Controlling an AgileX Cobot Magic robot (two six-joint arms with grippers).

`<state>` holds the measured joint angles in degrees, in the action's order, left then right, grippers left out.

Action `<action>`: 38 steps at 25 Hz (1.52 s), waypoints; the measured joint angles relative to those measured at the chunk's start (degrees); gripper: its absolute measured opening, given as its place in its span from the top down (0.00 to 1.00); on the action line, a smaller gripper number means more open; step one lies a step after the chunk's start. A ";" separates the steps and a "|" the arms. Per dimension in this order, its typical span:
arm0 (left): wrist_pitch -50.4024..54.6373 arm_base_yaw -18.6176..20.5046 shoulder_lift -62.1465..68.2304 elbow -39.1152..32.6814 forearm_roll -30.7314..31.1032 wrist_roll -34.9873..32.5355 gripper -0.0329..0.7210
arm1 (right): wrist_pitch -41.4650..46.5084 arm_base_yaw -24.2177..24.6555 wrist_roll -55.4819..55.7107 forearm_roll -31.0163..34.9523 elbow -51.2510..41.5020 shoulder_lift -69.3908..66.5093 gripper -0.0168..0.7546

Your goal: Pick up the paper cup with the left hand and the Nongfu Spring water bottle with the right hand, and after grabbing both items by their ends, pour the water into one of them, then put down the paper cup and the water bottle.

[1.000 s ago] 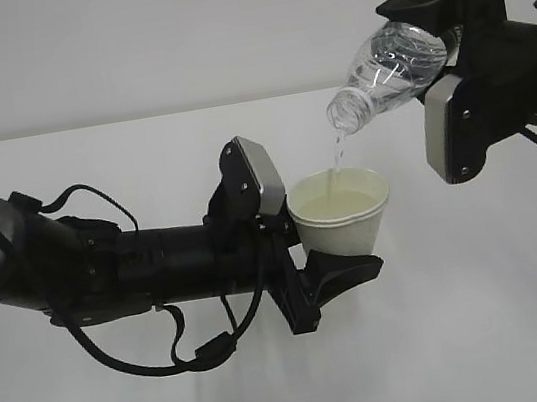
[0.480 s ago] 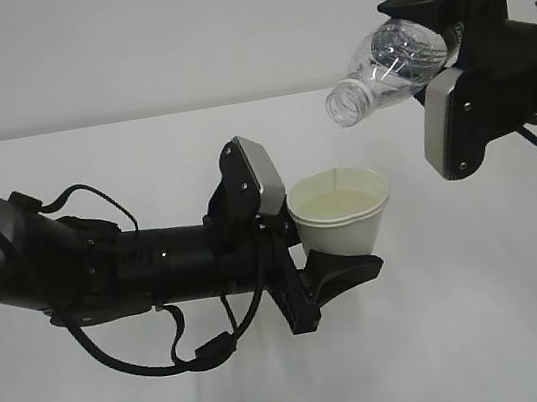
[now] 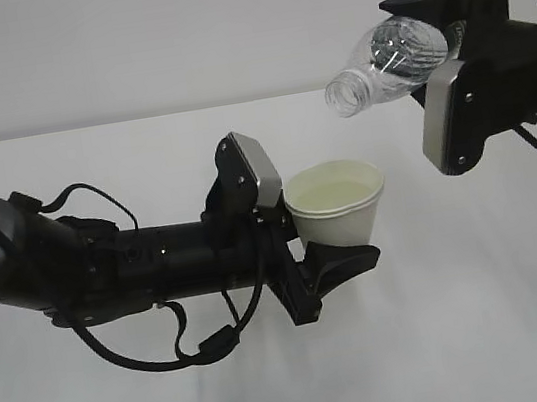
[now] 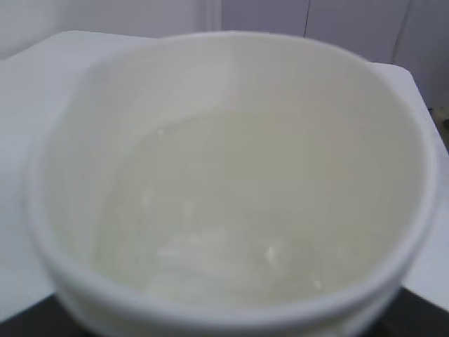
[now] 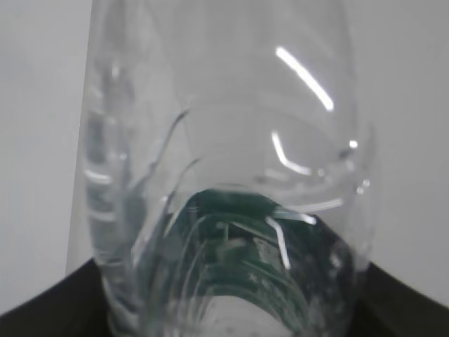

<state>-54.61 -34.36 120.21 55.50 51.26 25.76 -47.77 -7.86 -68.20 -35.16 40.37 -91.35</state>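
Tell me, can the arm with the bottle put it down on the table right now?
Probably yes. The bottle is held high in the right gripper, and the white table below it looks bare. The cup and the left gripper sit below the bottle's mouth, but the table beside them is clear.

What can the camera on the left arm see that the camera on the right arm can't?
Only the left wrist view shows the paper cup from above, with its rolled rim and the water lying inside it. Only the right wrist view shows the Nongfu Spring water bottle up close, clear and ribbed, with its dark green label seen through the plastic. Both show a dark edge of the arm's own jaws along the bottom and a pale, plain background, and neither one shows the other arm's item.
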 joint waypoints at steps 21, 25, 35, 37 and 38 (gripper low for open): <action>1.58 0.00 0.00 0.00 -1.27 -0.11 0.36 | -1.18 0.00 13.90 3.58 0.00 0.00 0.37; 1.81 0.00 0.00 0.00 -1.50 -0.11 0.36 | -1.22 0.00 16.89 4.77 0.00 0.00 0.37; 1.90 0.00 0.00 0.00 -1.73 -0.11 0.36 | -2.05 0.00 23.80 10.01 0.00 0.00 0.37; 1.90 0.00 0.00 0.00 -1.82 -0.11 0.36 | -2.53 0.00 25.10 10.90 -0.27 0.00 0.37; 1.90 0.00 0.00 0.00 -1.97 -0.11 0.36 | -2.79 0.00 25.82 11.62 -0.59 0.00 0.37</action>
<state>-52.72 -34.36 120.21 55.50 49.28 25.65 -50.56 -7.86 -42.38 -23.54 39.78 -91.35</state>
